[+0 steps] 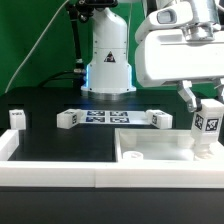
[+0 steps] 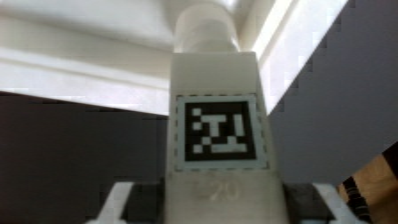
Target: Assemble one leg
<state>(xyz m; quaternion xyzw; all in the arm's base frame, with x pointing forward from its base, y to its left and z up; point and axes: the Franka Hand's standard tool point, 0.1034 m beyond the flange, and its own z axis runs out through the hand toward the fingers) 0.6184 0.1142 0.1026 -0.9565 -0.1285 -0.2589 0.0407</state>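
My pincer (image 1: 204, 110) is clamped around the leg (image 1: 209, 124), which hangs upright, its long axis pointing straight down at the white slab (image 1: 150, 152) beneath.

Table (image 1: 50, 145) with arm base, board, slab and loose parts.
The arm base (image 1: 107, 60) stands back centre, with the marker board (image 1: 105, 118) before it. On the exterior view's left, one part (image 1: 67, 120) lies just beside the board's end. A second part (image 1: 160, 119) lies beside the opposite end, and a third part (image 1: 17, 118) lies far left. The slab (image 1: 150, 152) lies front right. Over its near right corner, the gripper (image 1: 205, 112) holds the leg (image 1: 208, 124) upright.
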